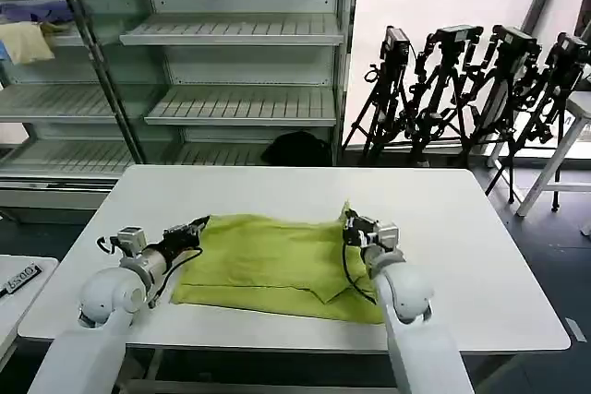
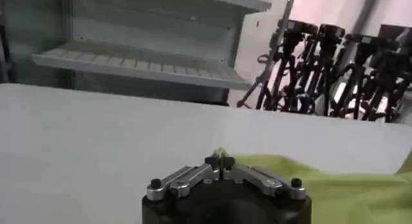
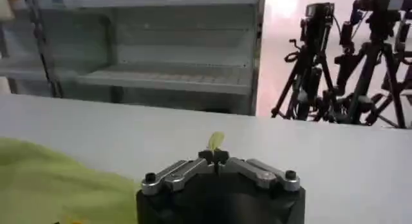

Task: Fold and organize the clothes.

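left hand (image 1: 199, 225) and right hand (image 1: 350, 220) each pinch a far corner of the lime shirt (image 1: 268, 260) spread on the worktop (image 1: 462, 228); we judge the fold starting, needing an even lift toward us.

Bare white bench (image 1: 277, 186) lay open beyond the lime yellow-green shirt (image 1: 268, 265); grey metal shelving (image 1: 231, 71) and black tripods (image 1: 462, 89) stood behind.
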`<state>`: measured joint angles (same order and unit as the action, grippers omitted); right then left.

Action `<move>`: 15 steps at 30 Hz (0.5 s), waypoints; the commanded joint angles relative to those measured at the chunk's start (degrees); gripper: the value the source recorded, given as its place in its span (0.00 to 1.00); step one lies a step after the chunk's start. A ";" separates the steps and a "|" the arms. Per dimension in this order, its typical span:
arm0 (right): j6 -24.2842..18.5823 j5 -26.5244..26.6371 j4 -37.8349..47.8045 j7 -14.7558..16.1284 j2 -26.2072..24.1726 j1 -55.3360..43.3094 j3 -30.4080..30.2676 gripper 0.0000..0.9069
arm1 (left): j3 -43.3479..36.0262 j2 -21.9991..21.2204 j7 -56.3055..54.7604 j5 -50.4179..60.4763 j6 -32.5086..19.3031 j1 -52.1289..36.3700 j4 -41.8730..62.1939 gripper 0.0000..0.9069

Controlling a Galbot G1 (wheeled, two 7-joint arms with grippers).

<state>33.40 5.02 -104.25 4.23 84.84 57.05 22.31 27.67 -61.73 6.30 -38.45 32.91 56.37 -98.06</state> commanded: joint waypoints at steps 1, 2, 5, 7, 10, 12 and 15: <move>-0.11 1.13 -9.57 0.50 -1.29 11.14 1.77 0.00 | 1.51 0.41 0.98 -0.36 0.08 3.46 -1.69 0.01; -0.13 1.12 -9.97 0.66 -1.29 11.71 1.90 0.00 | 1.69 0.72 0.87 -0.40 0.09 3.45 -1.78 0.01; -0.16 1.08 -10.79 1.17 -1.33 13.03 2.11 0.00 | 2.10 1.53 0.75 -0.47 0.11 3.63 -2.14 0.01; -0.18 1.10 -11.11 1.36 -1.34 13.70 2.28 0.00 | 2.29 1.93 0.82 -0.48 0.13 4.02 -2.50 0.01; -0.21 1.09 -11.80 1.86 -1.41 14.69 2.42 0.00 | 2.49 2.24 0.90 -0.31 0.14 4.82 -3.23 0.01; -0.21 1.04 -12.30 2.11 -1.35 15.27 2.35 0.00 | 2.60 2.39 1.20 0.41 0.14 5.56 -3.90 0.01; -0.20 1.02 -12.74 2.11 -1.09 15.79 2.08 0.00 | 2.74 2.37 1.52 1.25 0.14 6.59 -4.41 0.01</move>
<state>33.23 5.74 -113.81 5.95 83.89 68.66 24.17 30.08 -59.75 7.42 -37.87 32.99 60.93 -101.23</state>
